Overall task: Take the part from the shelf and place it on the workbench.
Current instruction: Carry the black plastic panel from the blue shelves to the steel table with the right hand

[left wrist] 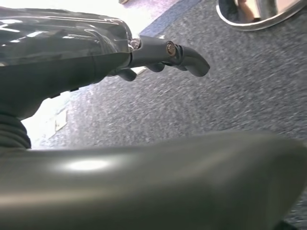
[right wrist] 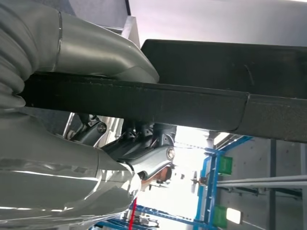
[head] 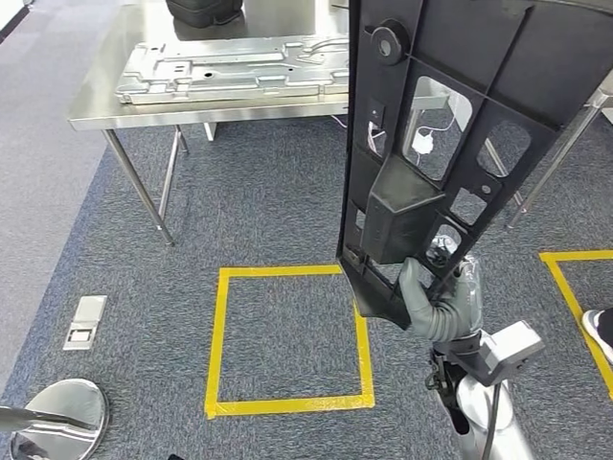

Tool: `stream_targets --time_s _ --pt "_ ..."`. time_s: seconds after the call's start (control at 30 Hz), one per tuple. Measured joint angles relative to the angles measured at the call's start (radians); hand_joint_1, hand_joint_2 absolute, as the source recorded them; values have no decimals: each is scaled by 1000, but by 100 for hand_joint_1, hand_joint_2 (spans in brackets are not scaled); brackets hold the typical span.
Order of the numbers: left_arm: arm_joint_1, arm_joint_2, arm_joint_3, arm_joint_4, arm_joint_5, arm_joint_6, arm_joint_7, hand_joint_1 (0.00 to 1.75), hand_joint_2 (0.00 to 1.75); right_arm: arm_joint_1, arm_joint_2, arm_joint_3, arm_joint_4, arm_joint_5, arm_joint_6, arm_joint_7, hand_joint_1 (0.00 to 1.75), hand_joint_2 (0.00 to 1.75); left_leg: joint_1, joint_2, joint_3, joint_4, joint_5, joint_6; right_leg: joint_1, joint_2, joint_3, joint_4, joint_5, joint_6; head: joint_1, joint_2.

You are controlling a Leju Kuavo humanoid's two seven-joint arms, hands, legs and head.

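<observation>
Now gripping the black part [head: 448,125] at its lower edge, right hand [head: 441,307] fingers clamping it, standing tall toward twelve o'clock short of the workbench [head: 94,115]; looking stiff, top-heavy; left hand [left wrist: 163,55] hanging empty, fingers loosely curled.

The part [head: 448,115] is matt black, gripped by a grey right robot hand [head: 434,307]. The bench [head: 145,110] is bare silvery steel, carrying pale silver-grey metal panels [head: 231,69]. The carpet [head: 289,211] is speckled blue-grey, marked with a yellow tape square [head: 216,335].
</observation>
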Motion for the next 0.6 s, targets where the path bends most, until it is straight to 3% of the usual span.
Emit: stream_targets --time_s 0.03,0.13,0.2,0.23,0.3,0.33,0.37,0.4,0.47,0.5,0.53,0.6 --pt "0 0 0 0 0 -1 0 0 175 -3 0 0 0 0 0 1 175 175 -3 0 13 -28 3 4 0 0 2 0 -3 6 0 0" --pt "0 -2 0 0 0 -2 2 0 175 -7 0 1 2 0 1 2 175 175 -7 -1 22 -44 -15 20 -2 1 7 -9 -7 25 0 0" --pt "1 -2 0 0 0 -1 2 0 175 -10 0 2 2 1 2 3 175 175 -4 0 33 -53 -17 32 -3 1 -1 16 -25 32 0 0" --pt "0 -3 0 0 0 -1 1 0 175 -12 0 3 3 1 3 3 175 175 -3 0 39 -56 -19 38 -2 1 -22 59 -46 32 0 0" --pt "-2 -5 0 0 0 -1 0 0 175 -15 0 4 6 1 4 3 175 175 -7 1 47 -57 -26 48 1 1 -96 190 -92 30 0 0" --pt "-2 -6 0 0 0 -1 -1 0 175 -14 0 4 8 2 5 4 175 175 -9 1 52 -57 -31 52 3 1 -134 245 -102 28 0 0" --pt "-1 -6 0 0 0 -1 -1 0 175 -13 0 5 10 2 5 4 175 175 -12 0 58 -56 -36 54 5 1 -157 270 -92 26 0 0" --pt "0 -6 0 0 0 -1 -1 0 175 -12 0 5 11 2 5 4 175 175 -15 -1 67 -56 -42 55 7 1 -161 255 -62 22 0 0" --pt "1 -8 1 0 0 -1 -2 0 175 -13 0 5 12 3 5 4 175 175 -18 -3 88 -57 -58 52 15 1 -126 144 24 8 0 0" --pt "1 -9 1 0 0 -1 -2 0 175 -13 0 5 12 3 5 4 175 175 -20 -3 95 -56 -65 49 19 1 -105 90 54 1 0 0" --pt "-1 -10 1 0 0 -1 -2 0 175 -14 0 6 12 3 6 4 175 175 -20 -3 99 -56 -71 44 23 0 -89 51 63 -5 0 0" --pt "-3 -12 0 0 0 0 -2 0 175 -15 0 6 13 4 6 4 175 175 -20 -2 99 -58 -77 36 28 2 -78 25 52 -10 -1 0"
